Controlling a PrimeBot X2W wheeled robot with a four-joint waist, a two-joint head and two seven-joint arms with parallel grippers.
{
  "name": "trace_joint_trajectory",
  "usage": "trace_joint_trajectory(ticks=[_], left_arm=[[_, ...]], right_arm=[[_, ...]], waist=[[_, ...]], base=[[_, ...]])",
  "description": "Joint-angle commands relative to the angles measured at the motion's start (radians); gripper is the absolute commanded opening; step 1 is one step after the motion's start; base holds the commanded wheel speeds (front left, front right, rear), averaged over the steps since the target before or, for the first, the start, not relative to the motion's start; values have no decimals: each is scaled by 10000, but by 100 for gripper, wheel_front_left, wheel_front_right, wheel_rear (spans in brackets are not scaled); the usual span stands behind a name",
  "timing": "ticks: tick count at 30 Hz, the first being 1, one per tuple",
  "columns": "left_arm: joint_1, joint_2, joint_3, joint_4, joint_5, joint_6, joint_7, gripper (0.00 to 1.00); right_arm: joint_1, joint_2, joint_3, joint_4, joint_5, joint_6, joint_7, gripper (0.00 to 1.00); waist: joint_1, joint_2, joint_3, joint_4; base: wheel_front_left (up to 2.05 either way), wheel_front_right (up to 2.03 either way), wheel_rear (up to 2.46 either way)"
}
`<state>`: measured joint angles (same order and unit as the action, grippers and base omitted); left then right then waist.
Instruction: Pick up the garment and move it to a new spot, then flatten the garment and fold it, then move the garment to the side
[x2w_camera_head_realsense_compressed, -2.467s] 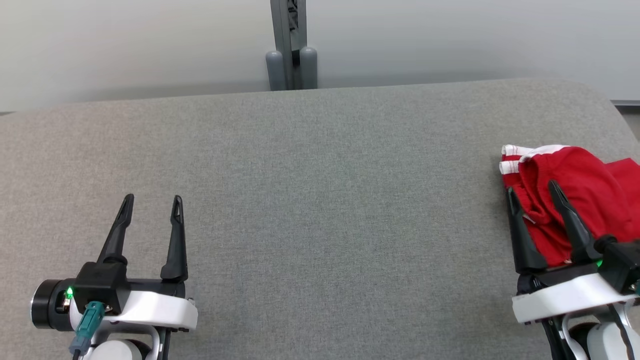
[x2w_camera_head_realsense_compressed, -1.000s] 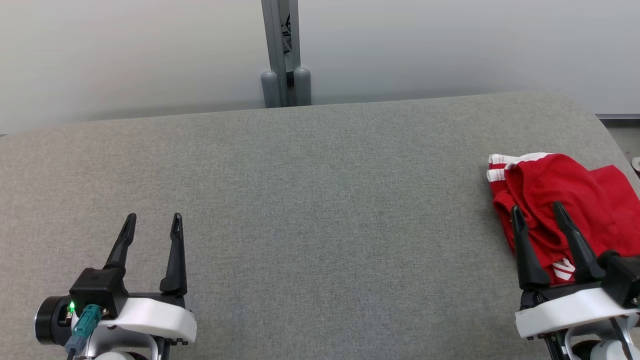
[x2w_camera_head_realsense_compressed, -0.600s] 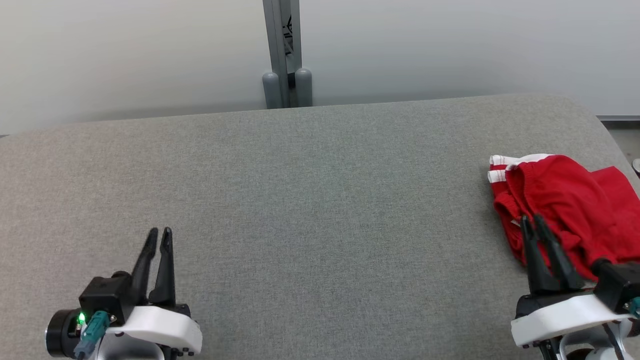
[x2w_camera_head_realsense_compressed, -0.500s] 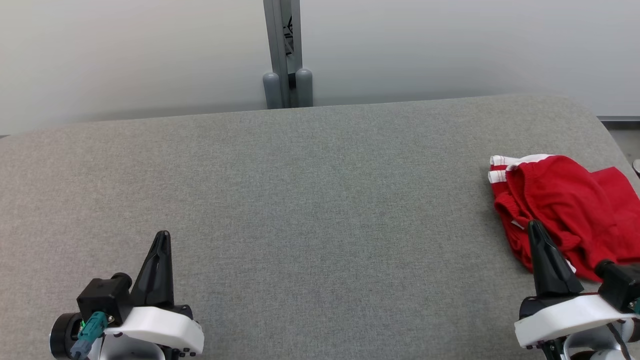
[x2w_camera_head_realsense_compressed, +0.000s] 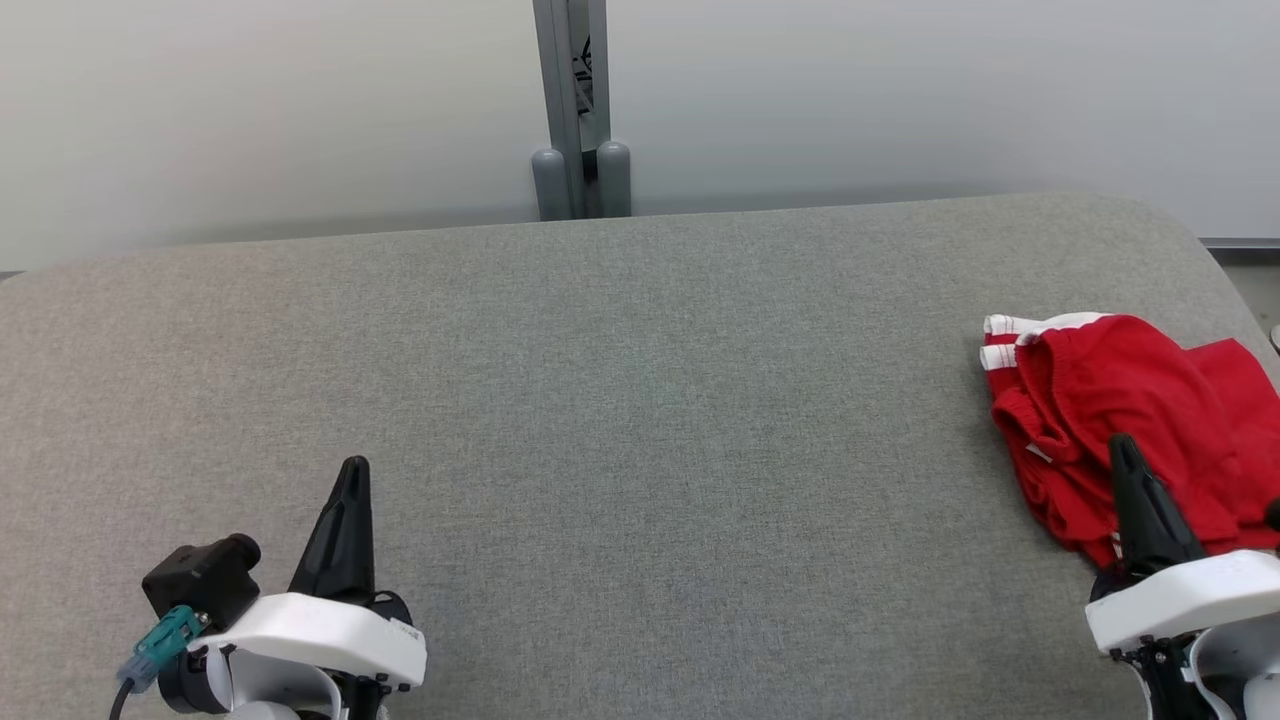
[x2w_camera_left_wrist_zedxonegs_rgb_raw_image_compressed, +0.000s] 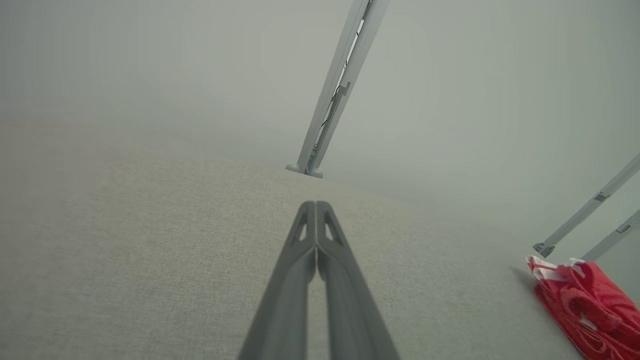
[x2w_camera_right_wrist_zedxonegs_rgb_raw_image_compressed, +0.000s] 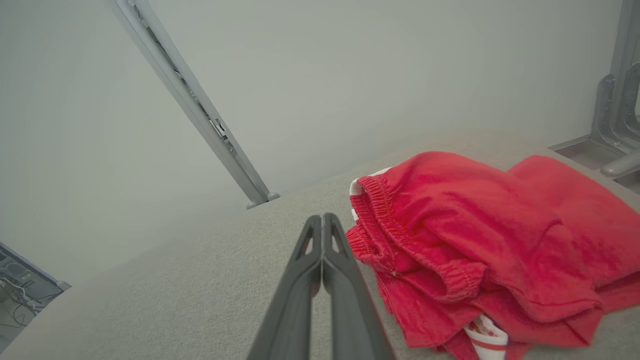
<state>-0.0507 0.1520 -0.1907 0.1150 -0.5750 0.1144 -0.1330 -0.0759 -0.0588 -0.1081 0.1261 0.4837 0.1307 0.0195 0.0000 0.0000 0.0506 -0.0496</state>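
The shorts (x2w_camera_head_realsense_compressed: 1130, 400) lie bunched at the right edge of the worktop (x2w_camera_head_realsense_compressed: 620, 400). The right fingers (x2w_camera_head_realsense_compressed: 1135, 490), pressed together and empty, are at their near edge. The left fingers (x2w_camera_head_realsense_compressed: 345, 520), also together, are far away.

Two grippers: the left gripper (x2w_camera_head_realsense_compressed: 353, 470) and the right gripper (x2w_camera_head_realsense_compressed: 1122, 445), each with two dark fingers, four in all. One red garment (x2w_camera_head_realsense_compressed: 1120, 400), just right of the right gripper's tips in the right wrist view, with two white stripes (x2w_camera_head_realsense_compressed: 1000, 357) on its far edge. One grey padded table (x2w_camera_head_realsense_compressed: 640, 400) lies under both grippers. One metal post (x2w_camera_head_realsense_compressed: 572, 100) stands beyond the fingertips, with two round caps (x2w_camera_head_realsense_compressed: 548, 185) at its foot. In the left wrist view, two further rails (x2w_camera_left_wrist_zedxonegs_rgb_raw_image_compressed: 590, 210) slant up, right of that gripper's tips.
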Motion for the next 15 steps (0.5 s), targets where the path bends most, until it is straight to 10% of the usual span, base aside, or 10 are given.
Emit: trace_joint_trajectory(ticks=[1, 15], left_arm=[[-438, 47, -23, 55, -547, -131, -104, 0], [-952, -168, -222, 694, -2713, -602, -346, 0]], right_arm=[[-370, -140, -220, 61, 499, 0, 177, 0], [-895, -304, -933, 843, 2495, 1, 1011, 0]], waist=[[0, 0, -8, 10], [0, 0, -60, 75]], base=[[0, 0, 0], [0, 0, 0]])
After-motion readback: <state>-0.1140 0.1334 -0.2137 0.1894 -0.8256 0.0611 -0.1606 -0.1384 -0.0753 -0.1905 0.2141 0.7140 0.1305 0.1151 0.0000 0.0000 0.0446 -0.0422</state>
